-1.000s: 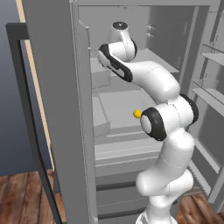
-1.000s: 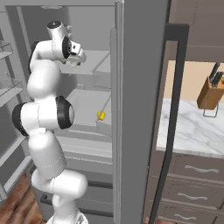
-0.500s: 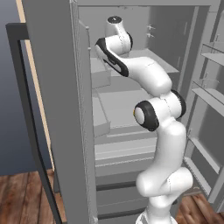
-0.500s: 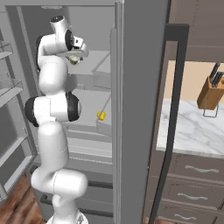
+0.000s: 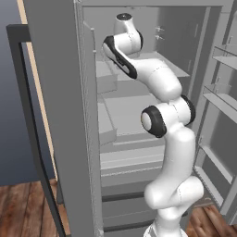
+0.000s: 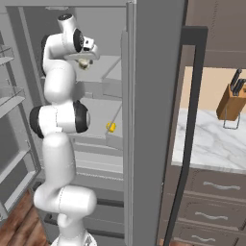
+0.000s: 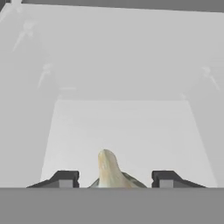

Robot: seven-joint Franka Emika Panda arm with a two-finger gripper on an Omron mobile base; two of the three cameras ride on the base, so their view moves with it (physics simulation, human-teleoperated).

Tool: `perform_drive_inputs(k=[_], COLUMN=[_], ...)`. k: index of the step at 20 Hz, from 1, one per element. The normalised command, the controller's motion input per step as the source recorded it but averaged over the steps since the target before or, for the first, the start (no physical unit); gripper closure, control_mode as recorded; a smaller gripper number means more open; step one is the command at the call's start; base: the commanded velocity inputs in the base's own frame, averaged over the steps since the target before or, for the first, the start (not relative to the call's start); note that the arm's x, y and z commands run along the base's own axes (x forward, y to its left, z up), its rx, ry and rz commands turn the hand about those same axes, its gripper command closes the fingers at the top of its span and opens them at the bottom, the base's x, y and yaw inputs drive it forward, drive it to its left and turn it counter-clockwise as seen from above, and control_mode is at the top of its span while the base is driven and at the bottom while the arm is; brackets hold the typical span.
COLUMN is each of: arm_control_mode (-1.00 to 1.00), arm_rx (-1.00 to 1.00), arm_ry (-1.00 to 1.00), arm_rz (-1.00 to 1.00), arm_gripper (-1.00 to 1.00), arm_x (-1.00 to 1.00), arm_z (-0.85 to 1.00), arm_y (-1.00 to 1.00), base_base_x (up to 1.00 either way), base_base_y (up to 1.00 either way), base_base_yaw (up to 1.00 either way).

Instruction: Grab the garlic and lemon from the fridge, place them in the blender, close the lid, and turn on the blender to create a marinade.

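Closest to you in the hand view, the gripper (image 7: 113, 179) has its two dark fingertips (image 7: 66, 178) standing apart, and the garlic (image 7: 109, 169) rises between them with its pointed top toward the back of the fridge; a gap shows on each side of the bulb, and you cannot tell from here whether the fingertips touch it lower down, since its base is cut off at the picture's edge. From the right base view you see the gripper (image 6: 86, 60) reaching into the upper part of the fridge (image 6: 149, 96), the cream bulb (image 6: 85, 62) showing just beneath the hand, over the upper shelf (image 6: 103, 65). In the left base view the arm's wrist (image 5: 124, 34) stands high inside the open fridge (image 5: 60, 92), and the hand itself is hidden behind it. Just past the garlic, the pale grey shelf floor (image 7: 122, 127) runs on to the back wall of the compartment. Well below the gripper, on a lower shelf, the lemon (image 6: 111, 127) sits as a small yellow spot near the middle of the shelf. Far off to the gripper's right, outside the fridge, a marble counter (image 6: 211, 144) carries a wooden knife block (image 6: 230, 101), with brown drawers (image 6: 214, 192) under it. On the other side the fridge door (image 5: 222, 115) hangs open with its racks showing.
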Motion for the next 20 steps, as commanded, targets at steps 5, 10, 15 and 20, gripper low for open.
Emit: perform_drive_inputs(k=[5,10,15,20], arm_control_mode=[-1.00,-1.00,-1.00,-1.00], arm_rx=[0.05,0.02,0.02,0.05], arm_ry=[-0.19,-0.17,-0.15,-0.21], arm_rz=[0.01,0.02,0.02,0.01], arm_gripper=[1.00,1.00,1.00,1.00], arm_x=[-0.41,-0.33,-0.35,-0.59], arm_z=[-0.25,-0.44,-0.39,-0.11], arm_y=[-0.37,-0.21,-0.06,-0.01], base_base_x=[0.00,0.00,0.00,0.00], base_base_y=[0.00,0.00,0.00,0.00], base_base_yaw=[0.00,0.00,0.00,0.00])
